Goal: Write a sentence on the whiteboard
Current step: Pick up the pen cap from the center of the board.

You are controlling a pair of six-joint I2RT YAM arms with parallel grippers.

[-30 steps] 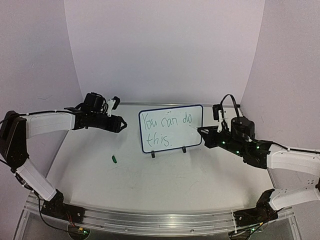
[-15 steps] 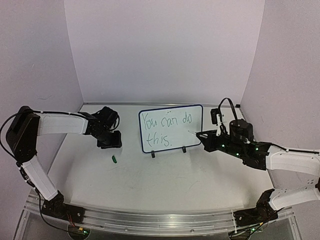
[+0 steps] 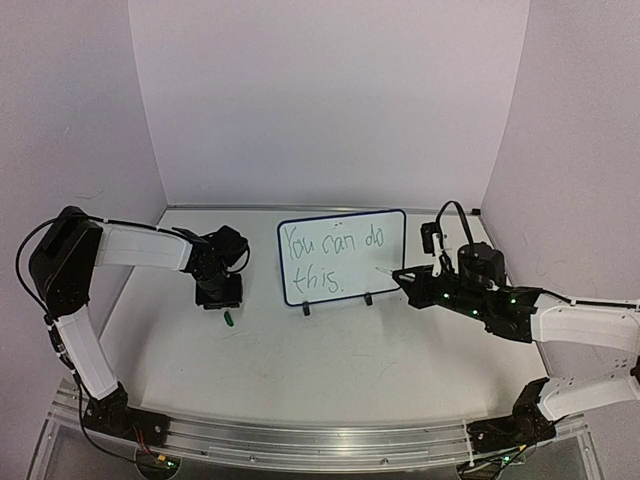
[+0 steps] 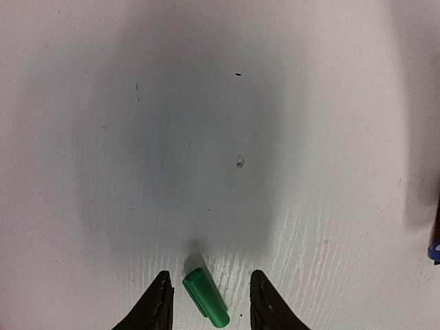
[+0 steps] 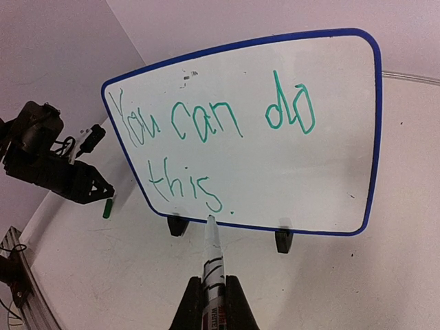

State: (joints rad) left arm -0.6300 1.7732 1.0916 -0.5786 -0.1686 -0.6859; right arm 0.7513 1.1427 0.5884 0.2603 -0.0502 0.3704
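Observation:
The whiteboard (image 3: 388, 262) stands upright on two black clip feet at the back middle of the table. The sentence (image 3: 331, 245) "You can do this." is on it in green, in two lines. The board (image 5: 316, 172) and the sentence (image 5: 200, 128) also show in the right wrist view. My right gripper (image 3: 406, 276) is shut on a white marker (image 5: 212, 256), whose tip is just off the board's lower edge below the "s". My left gripper (image 4: 210, 275) is open and points down at the table. The green cap (image 4: 205, 297) lies below its fingers.
The green cap (image 3: 229, 319) lies on the white tabletop left of the board, just in front of my left gripper (image 3: 221, 298). White walls close in the back and both sides. A metal rail (image 3: 320, 440) runs along the near edge.
My left gripper has swung from beside the board's left edge down and toward the near side, to over the green cap. My right gripper has drawn the marker slightly back from the board.

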